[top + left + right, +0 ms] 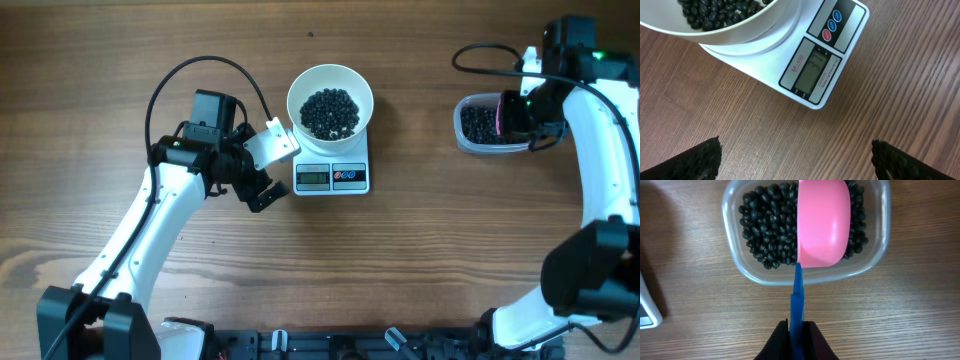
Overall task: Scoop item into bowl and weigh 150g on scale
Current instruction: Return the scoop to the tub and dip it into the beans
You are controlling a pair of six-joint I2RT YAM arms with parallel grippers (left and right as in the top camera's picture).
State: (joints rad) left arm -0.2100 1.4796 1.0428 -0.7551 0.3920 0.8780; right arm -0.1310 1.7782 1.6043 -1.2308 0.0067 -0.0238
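The white bowl (296,100) stands on the white scale (332,177) with a heap of black beans (330,112) inside. My left gripper (270,170) hovers open just left of the scale, nothing between its fingers. In the left wrist view the gripper (795,145) faces the scale's display (812,70) and the bowl's wall (740,35). My right gripper (797,325) is shut on the blue handle (797,295) of a pink scoop (822,222). The scoop sits over the black beans (770,225) in a clear tub (735,255).
The clear tub (470,135) stands at the right of the wooden table, well apart from the scale. A black cable (480,50) loops behind it. Another cable (200,70) arcs over the left arm. A corner of the scale (647,310) shows at the right wrist view's left edge.
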